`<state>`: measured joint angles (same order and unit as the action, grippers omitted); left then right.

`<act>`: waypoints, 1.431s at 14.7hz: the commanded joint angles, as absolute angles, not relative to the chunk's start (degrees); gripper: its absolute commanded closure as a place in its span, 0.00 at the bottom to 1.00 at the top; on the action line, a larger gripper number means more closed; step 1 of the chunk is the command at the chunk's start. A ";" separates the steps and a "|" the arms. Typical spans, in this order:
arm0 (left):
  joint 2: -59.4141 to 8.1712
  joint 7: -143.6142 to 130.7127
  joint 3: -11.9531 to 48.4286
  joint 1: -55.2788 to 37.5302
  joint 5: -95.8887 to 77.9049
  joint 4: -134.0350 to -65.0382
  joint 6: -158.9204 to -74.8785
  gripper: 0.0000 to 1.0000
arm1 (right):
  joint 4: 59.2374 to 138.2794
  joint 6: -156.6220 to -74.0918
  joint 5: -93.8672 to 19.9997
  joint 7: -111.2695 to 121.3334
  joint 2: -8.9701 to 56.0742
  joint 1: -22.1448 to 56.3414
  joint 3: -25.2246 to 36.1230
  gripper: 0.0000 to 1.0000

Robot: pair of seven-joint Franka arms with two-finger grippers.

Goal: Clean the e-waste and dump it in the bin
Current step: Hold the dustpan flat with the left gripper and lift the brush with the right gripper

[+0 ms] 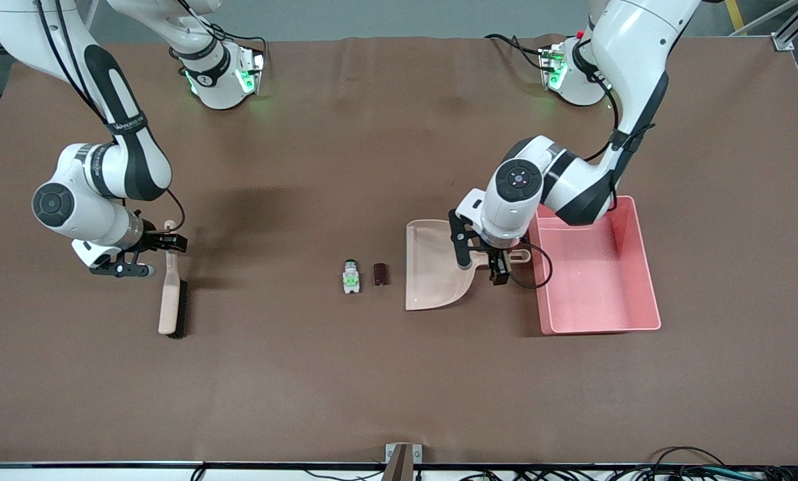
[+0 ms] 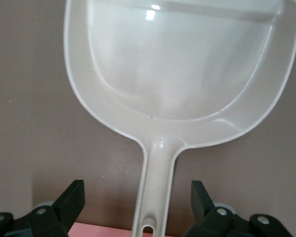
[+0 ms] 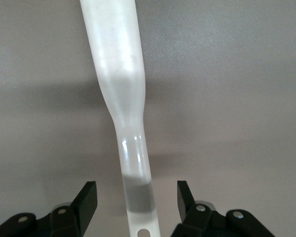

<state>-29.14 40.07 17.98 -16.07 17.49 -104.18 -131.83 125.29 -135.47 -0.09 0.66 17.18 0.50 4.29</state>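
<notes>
Your left tool (image 2: 138, 202) straddles the beige plastic dustpan's handle (image 2: 155, 190), fingers apart, ungripped. Your right tool (image 3: 136, 205) likewise brackets the pale brush handle (image 3: 133, 168). White-and-grey component (image 1: 351, 277) and dark block (image 1: 380, 274) lie between them; pink rectangular tub (image 1: 639, 267) sits beside the dustpan.

Glossy smooth beige plastic dustpan (image 2: 187, 64); smooth pink plastic bin (image 1: 633, 294); matt brown table covering (image 1: 372, 387); pale glossy brush handle (image 3: 118, 74).

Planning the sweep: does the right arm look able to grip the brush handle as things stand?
Probably yes. The right end effector sits open astride the brush handle, its fingers apart from it, nothing between.
</notes>
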 commanded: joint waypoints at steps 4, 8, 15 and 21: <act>-31.90 36.66 18.11 -18.37 23.02 -100.81 -125.51 0.07 | 124.72 -137.46 0.79 0.88 18.63 -0.26 3.78 0.41; -32.69 36.56 18.19 -18.72 27.84 -99.93 -125.51 0.15 | 124.63 -137.37 0.79 0.88 18.63 -0.18 3.78 0.62; -33.57 36.74 18.11 -19.86 28.92 -100.37 -125.42 0.21 | 124.63 -137.29 0.79 0.79 18.63 -0.18 3.78 0.94; -35.16 36.83 18.11 -20.39 31.73 -99.93 -125.51 0.26 | 124.63 -137.29 0.70 0.70 18.63 -0.26 3.78 0.98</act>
